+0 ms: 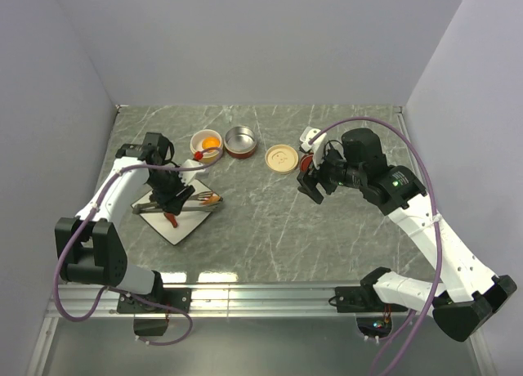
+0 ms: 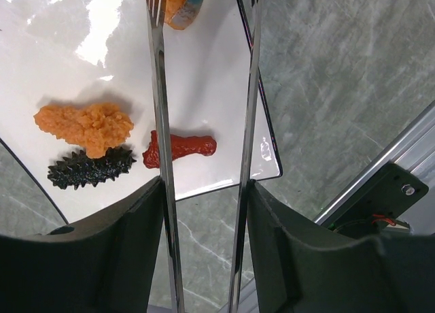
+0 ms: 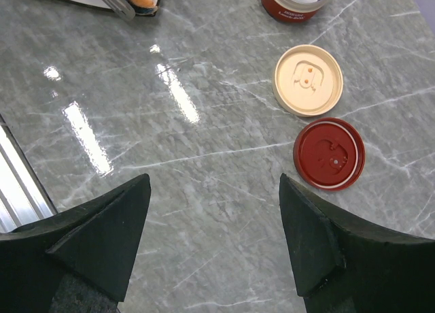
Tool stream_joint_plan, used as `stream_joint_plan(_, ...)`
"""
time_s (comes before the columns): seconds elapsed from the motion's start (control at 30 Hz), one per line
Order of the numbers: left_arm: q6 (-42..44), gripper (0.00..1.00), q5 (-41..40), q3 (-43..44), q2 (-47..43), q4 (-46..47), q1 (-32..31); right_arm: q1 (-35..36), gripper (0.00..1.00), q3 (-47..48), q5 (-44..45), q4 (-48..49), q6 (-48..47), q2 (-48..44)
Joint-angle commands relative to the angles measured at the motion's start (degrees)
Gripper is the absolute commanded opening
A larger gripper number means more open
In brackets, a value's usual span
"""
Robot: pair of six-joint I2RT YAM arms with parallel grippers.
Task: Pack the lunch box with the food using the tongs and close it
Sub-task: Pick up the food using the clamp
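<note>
My left gripper (image 2: 204,194) is part open around the silver tongs (image 2: 158,122), one finger at each arm, above the white plate (image 2: 204,75). At the tongs' tips lies an orange-brown slice (image 2: 178,3); whether the tips pinch it I cannot tell. Still on the plate are an orange crumbed piece (image 2: 85,126), a dark spiky oblong (image 2: 90,168) and a red piece (image 2: 180,148). The cream tub (image 1: 206,143) holds an orange ball; the dark red tub (image 1: 240,141) stands beside it. My right gripper (image 3: 214,184) hangs open over bare table near the cream lid (image 3: 308,79) and red lid (image 3: 329,154).
A small red bit (image 1: 198,156) on my left arm's cable shows by the cream tub. The metal rail (image 1: 261,294) runs along the table's near edge. Grey walls close in the left, back and right sides.
</note>
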Motion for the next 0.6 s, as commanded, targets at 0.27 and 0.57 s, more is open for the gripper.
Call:
stream_joint_plan(0.27, -2.0, 0.53, -0.8, -1.5, -2.8, 1.4, -0.7, -0.4, 0.83, 0.0, 0.3, 1.4, -0.3, -1.5)
stream_joint_plan(0.57, -4.5, 0.54, -3.5, -3.0, -3.7, 4.1, -1.5, -0.4, 0.83, -0.1, 0.5, 1.4, -0.3, -1.7)
